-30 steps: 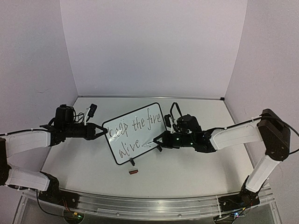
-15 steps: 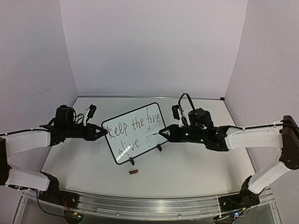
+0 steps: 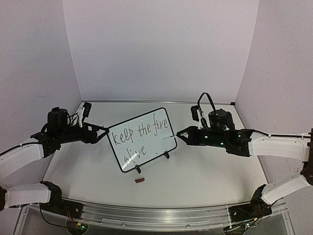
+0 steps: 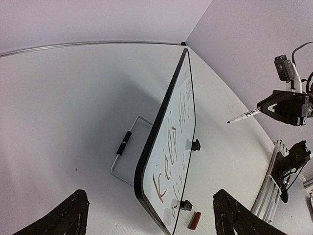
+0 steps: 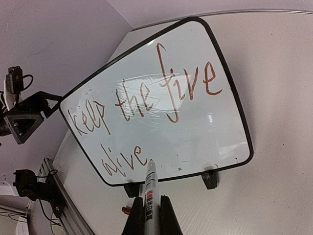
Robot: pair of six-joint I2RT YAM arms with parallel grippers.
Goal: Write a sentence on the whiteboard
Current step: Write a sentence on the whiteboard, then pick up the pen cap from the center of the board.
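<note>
The whiteboard (image 3: pixel 142 147) stands tilted on its two black feet at mid-table, and the sentence (image 3: pixel 139 131) "keep the fire alive." runs across it in two lines. My left gripper (image 3: pixel 103 131) is open just off the board's left edge and touches nothing; in the left wrist view its fingers (image 4: pixel 73 215) straddle the near corner of the whiteboard (image 4: pixel 171 137). My right gripper (image 5: pixel 149 213) is shut on a white marker (image 5: pixel 150 188). The marker's tip hangs in front of the whiteboard (image 5: pixel 195 127), off its surface, to the right of "alive".
A small red marker cap (image 3: pixel 140 180) lies on the table in front of the board's left foot. A wire stand (image 4: pixel 128 142) props the board from behind. White walls close the table at the back and on both sides.
My left gripper has let go of the board's left edge, opened and drawn back to the left. The right gripper has pulled the marker away to the right, off the board.
</note>
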